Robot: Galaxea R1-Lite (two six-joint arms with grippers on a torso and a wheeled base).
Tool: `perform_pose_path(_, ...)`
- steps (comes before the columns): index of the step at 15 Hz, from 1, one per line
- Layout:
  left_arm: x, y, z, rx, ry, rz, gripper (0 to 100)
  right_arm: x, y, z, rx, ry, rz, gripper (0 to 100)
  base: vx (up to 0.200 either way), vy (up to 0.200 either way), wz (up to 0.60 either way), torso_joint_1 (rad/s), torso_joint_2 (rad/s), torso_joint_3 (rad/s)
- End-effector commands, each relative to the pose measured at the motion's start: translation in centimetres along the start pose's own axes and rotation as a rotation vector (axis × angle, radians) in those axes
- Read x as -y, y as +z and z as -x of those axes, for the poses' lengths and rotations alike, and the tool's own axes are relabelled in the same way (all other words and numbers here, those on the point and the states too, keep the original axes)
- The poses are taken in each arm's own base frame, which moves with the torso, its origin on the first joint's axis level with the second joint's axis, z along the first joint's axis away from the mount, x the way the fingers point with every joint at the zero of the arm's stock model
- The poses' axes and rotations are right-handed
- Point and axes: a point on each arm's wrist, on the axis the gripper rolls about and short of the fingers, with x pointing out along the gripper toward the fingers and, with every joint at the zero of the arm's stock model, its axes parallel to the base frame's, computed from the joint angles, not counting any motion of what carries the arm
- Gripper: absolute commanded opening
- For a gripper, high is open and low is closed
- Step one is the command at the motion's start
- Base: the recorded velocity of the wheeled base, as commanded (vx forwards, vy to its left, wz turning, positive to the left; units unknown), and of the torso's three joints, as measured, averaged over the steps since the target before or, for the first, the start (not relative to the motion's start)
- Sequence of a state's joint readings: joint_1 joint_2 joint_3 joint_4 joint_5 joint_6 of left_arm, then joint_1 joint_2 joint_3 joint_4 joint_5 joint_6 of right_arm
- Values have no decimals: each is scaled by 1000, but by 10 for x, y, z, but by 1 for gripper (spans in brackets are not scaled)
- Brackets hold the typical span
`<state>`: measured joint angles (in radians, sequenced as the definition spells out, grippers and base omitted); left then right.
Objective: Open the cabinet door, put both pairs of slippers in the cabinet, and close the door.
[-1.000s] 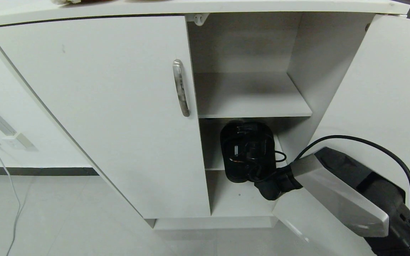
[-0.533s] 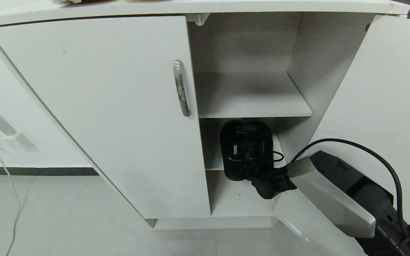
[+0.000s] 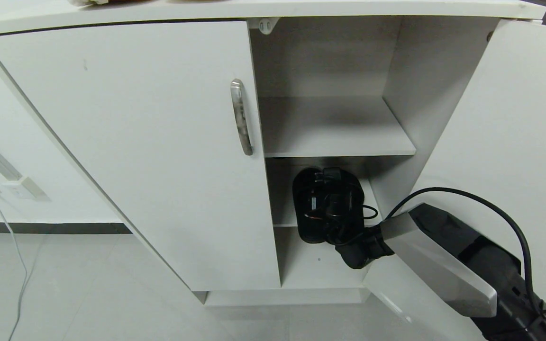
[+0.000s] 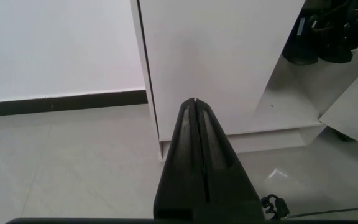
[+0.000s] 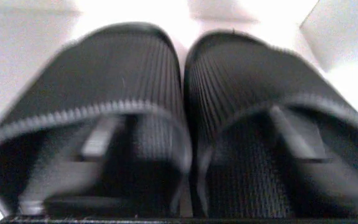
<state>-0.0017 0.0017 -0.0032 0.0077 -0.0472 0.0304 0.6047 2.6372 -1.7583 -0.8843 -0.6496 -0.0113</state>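
Out in front of the cabinet (image 3: 112, 118), the left gripper (image 4: 194, 106) hangs over the floor, its fingers pressed together on nothing. Past the open door (image 3: 514, 118), the right gripper (image 5: 188, 140), blurred, is opening to let go of the black slippers (image 3: 327, 203), one finger inside each, at the front edge of the lower shelf (image 3: 283, 224).

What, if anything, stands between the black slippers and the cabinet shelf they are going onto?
Nothing visible does. The right door is swung wide open, and the slippers are over the front of the middle shelf in the open compartment.
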Motion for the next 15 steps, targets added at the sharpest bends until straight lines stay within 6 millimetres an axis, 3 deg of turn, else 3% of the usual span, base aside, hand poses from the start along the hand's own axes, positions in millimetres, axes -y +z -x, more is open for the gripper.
perform_pose_path(1, 0, 0, 0, -1, 0, 1, 0, 0, 5, 11, -7, 8, 6, 100, 0, 0, 0, 0, 0, 0)
perform_pose_path(7, 0, 0, 0, -1, 0, -2, 0, 15, 32, 78, -14, 50, 13, 100, 0, 0, 0, 0, 0, 0)
perform_pose_path(11, 0, 0, 0, -1, 0, -2, 0, 31, 37, 128, -22, 99, 16, 100, 0, 0, 0, 0, 0, 0)
perform_pose_path(15, 0, 0, 0, -1, 0, 0, 0, 26, 25, 149, -34, 145, 12, 100, 0, 0, 0, 0, 0, 0)
